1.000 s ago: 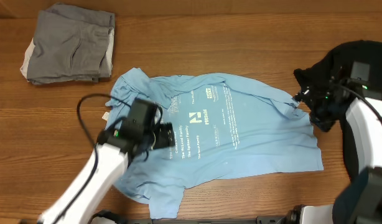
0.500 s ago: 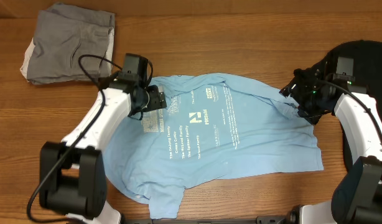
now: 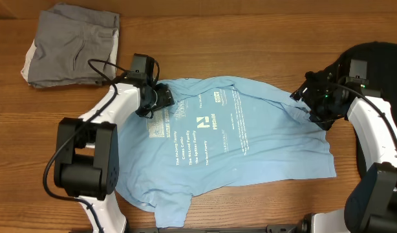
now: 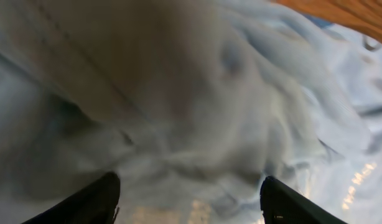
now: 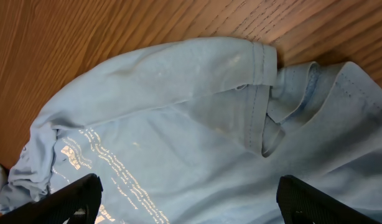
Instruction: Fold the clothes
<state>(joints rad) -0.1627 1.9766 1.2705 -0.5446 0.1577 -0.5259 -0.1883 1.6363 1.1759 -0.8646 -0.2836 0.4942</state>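
The light blue T-shirt (image 3: 244,149) is spread printed side up across the middle of the wooden surface (image 3: 250,39), rumpled along its far edge, and a folded grey garment (image 3: 72,45) is seen at the far left. The left fingers (image 3: 161,101) are set at the shirt's far left corner. They are spread wide over bunched, blurred cloth, with no grip to be made out. The right fingers (image 3: 303,98) are held wide apart at the shirt's far right edge, above the folded bottom hem, and nothing is clasped between them.
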